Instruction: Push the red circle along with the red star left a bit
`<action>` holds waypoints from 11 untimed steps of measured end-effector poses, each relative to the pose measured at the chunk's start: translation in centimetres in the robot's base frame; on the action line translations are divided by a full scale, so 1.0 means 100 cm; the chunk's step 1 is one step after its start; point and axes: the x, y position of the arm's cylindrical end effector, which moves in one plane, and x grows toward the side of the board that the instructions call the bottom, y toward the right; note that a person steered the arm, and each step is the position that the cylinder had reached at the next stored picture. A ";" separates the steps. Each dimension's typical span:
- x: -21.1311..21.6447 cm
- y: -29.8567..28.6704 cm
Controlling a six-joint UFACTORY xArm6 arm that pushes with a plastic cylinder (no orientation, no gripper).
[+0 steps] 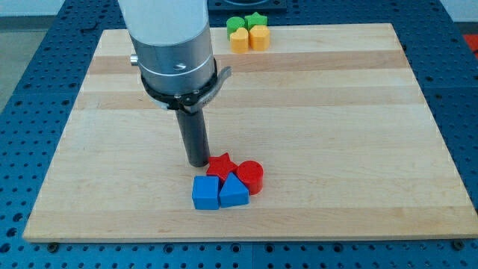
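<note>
The red star (pixel 222 166) lies near the board's bottom middle, with the red circle (pixel 251 176) touching it on the view's right. My tip (pixel 198 163) rests on the board just left of the red star, touching or nearly touching it. A blue cube (pixel 205 193) and a blue triangle (pixel 234 192) sit directly below the two red blocks, pressed against them.
At the view's top edge sits a cluster: a green circle (pixel 236 24), a green star (pixel 256 19), a yellow heart (pixel 239 39) and a yellow hexagon-like block (pixel 258 37). The wooden board (pixel 358 134) lies on a blue perforated table.
</note>
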 end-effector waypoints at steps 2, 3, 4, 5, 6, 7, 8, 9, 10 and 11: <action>-0.066 0.030; -0.087 0.082; -0.069 0.122; -0.023 0.142; -0.006 0.147; -0.006 0.147; 0.004 0.159; 0.029 0.177; 0.058 0.187; 0.071 0.179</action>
